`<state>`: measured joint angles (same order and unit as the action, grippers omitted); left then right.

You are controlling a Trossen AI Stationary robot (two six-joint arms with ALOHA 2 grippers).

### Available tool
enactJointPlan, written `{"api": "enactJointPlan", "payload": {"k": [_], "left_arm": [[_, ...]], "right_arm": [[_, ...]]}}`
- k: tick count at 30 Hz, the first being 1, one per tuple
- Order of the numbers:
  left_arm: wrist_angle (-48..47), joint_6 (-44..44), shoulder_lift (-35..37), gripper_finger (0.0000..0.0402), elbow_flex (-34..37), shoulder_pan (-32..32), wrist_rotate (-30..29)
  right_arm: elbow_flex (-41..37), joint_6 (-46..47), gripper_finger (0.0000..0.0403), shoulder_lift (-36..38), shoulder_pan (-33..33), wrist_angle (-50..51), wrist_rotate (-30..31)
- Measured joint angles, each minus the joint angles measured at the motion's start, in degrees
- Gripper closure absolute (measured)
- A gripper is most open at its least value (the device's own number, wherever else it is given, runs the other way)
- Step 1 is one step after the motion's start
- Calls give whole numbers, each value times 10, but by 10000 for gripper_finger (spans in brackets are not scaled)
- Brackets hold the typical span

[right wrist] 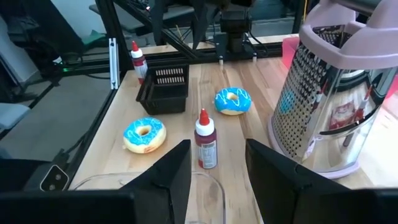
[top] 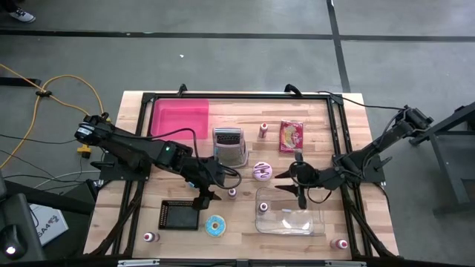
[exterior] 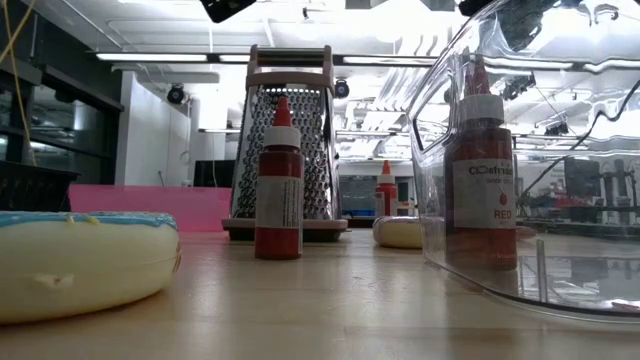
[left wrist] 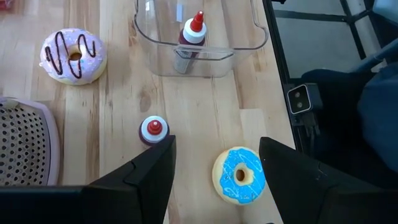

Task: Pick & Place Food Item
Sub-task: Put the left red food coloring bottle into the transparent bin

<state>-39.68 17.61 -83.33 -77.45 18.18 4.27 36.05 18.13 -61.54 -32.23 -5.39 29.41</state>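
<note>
A blue and a pink doughnut lie by left end effector (left wrist: 217,144) and right end effector (right wrist: 217,146), both open.

A blue-frosted donut (top: 215,226) with a cream-coloured underside lies flat on the wooden table, its hole facing up, just ahead of the left gripper's (top: 207,196) spread jaws and free of them. A pink-frosted donut (top: 263,171) striped with dark chocolate lies flat farther off, beside the right gripper's (top: 290,182) parted jaws and apart from them.
</note>
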Motion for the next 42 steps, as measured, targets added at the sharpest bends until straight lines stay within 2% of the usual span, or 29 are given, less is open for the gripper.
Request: {"api": "enactJointPlan", "payload": {"k": [17,22,25,31,42], "left_arm": [[-2,-14,0,177,0,-1,0],[-39,-26,0,177,0,11,3],[-54,3,1,177,1,30,-3],[-90,80,20,177,1,92,-100],[-169,337,25,177,1,256,-317]], "right_arm": [[0,0,264,0,0,0,0],[0,0,264,0,0,0,0],[0,0,264,0,0,0,0],[0,0,264,0,0,0,0],[0,0,264,0,0,0,0]]}}
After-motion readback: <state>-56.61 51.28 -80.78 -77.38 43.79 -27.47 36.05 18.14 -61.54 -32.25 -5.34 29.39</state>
